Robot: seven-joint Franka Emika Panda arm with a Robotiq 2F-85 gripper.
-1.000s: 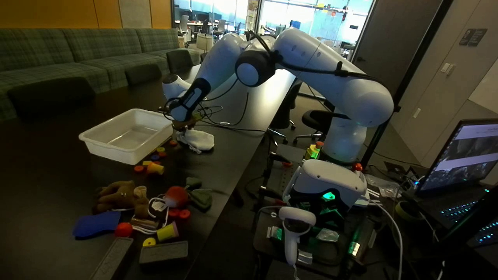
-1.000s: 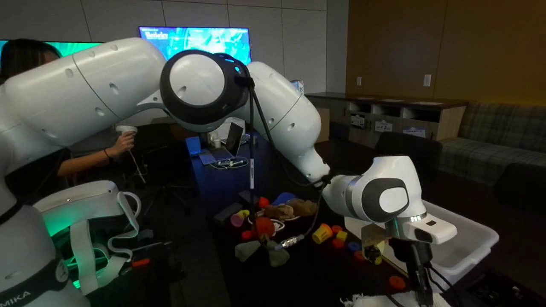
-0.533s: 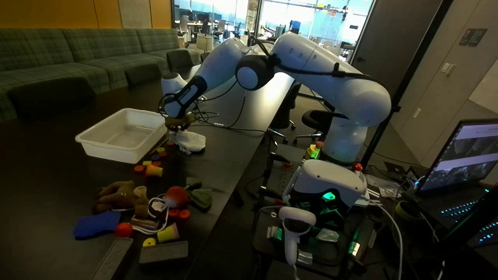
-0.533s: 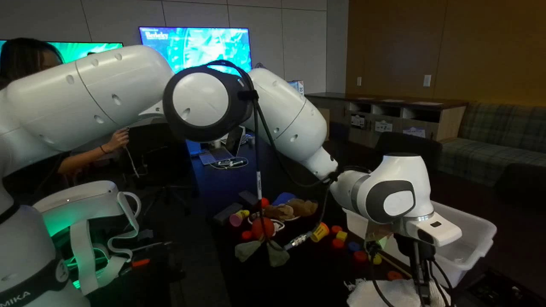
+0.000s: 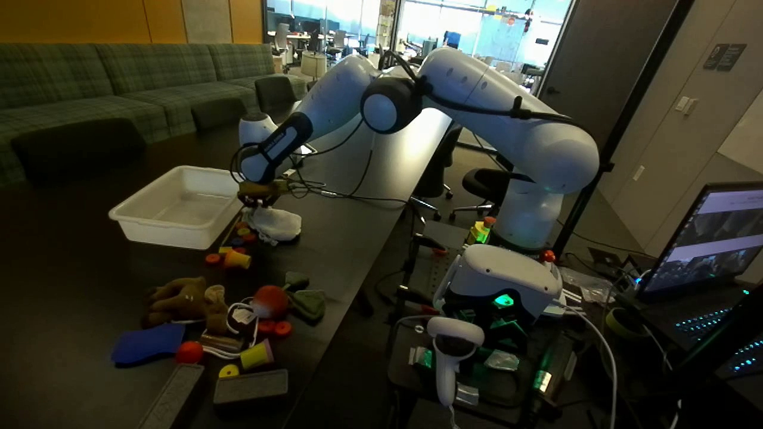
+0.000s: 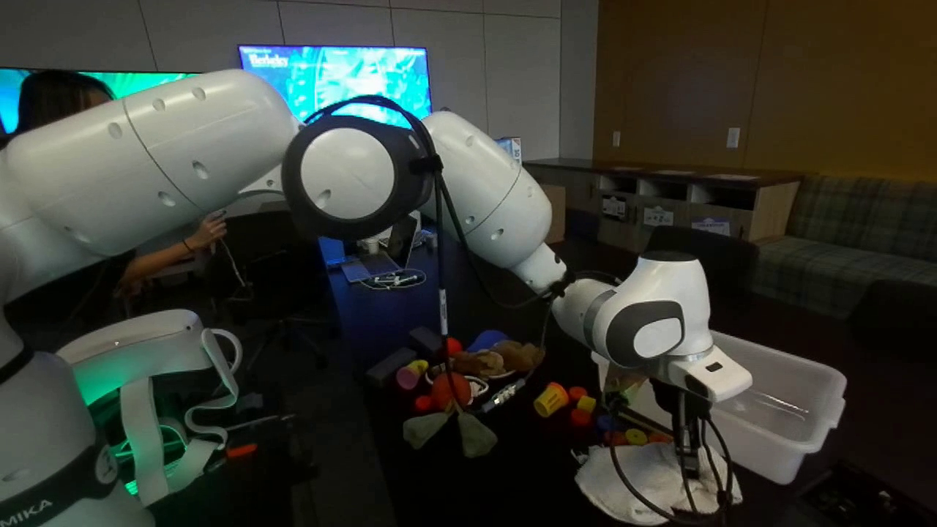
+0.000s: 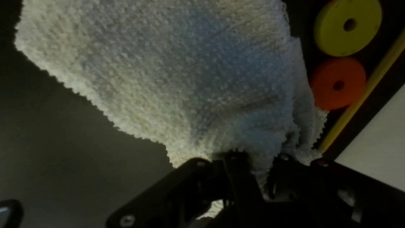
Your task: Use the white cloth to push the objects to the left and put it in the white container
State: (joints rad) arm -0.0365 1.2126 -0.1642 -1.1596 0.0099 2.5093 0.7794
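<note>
The white cloth [image 5: 274, 224] lies bunched on the dark table and fills much of the wrist view [image 7: 177, 72]. My gripper [image 7: 258, 161] is shut on a fold of it, pointing down, low over the table; it also shows in an exterior view [image 6: 688, 465]. Against the cloth's edge are an orange-red disc [image 7: 338, 83] and a yellow disc [image 7: 348, 27]. A thin yellow stick [image 7: 351, 109] lies between these discs and the white container [image 5: 173, 234], whose wall stands close beside. The container is open and looks empty. A yellow cup [image 5: 237, 258] lies nearby.
A brown plush toy [image 5: 182, 301], a red ball [image 5: 270, 302] with green cloth pieces [image 5: 307, 304], a blue piece [image 5: 149, 344], another yellow cup [image 5: 257, 355] and grey blocks [image 5: 250, 386] lie farther along the table. Cables [image 6: 629, 483] hang by the gripper.
My gripper has moved left in an exterior view, dragging the cloth toward the discs and container. The orange-red disc is pushed closer to the other discs. The container has shifted slightly the same way.
</note>
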